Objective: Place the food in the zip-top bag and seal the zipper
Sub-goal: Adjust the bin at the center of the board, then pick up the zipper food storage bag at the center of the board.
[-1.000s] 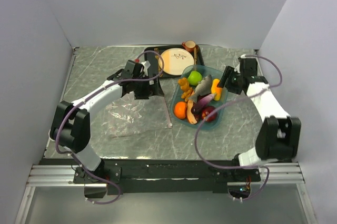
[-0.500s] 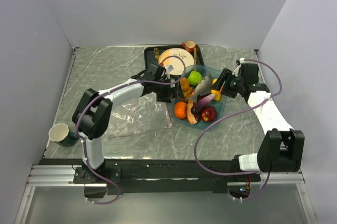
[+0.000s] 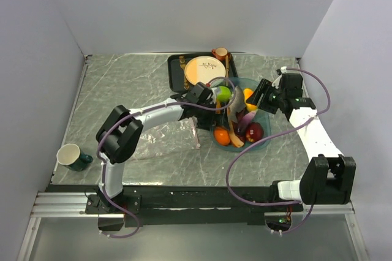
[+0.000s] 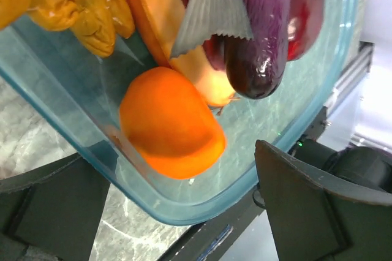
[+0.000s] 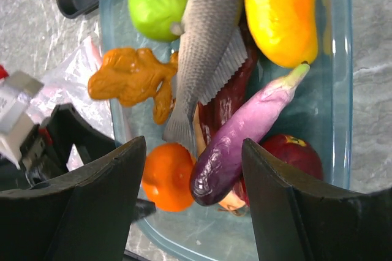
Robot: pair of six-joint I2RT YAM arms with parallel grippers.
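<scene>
Two tools gape empty: left tool (image 4: 177, 212) faces the orange (image 4: 171, 123), right tool (image 5: 193, 212) also sees the green apple (image 5: 158, 2).

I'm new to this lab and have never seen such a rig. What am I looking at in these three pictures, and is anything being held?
These are two robot arms bolted at the near edge of a table, each ending in a two-finger gripper. The wide picture comes from a fixed camera above and behind them. The two close-ups come from a camera on each wrist, so the dark shapes at the bottom are that arm's own fingers.

The left gripper and the right gripper both hang open at a teal tray of toy food: orange, fish, eggplant, green apple and more. Neither holds anything.

Also on the table are a clear bag, a plate on a black tray, and a green cup.
</scene>
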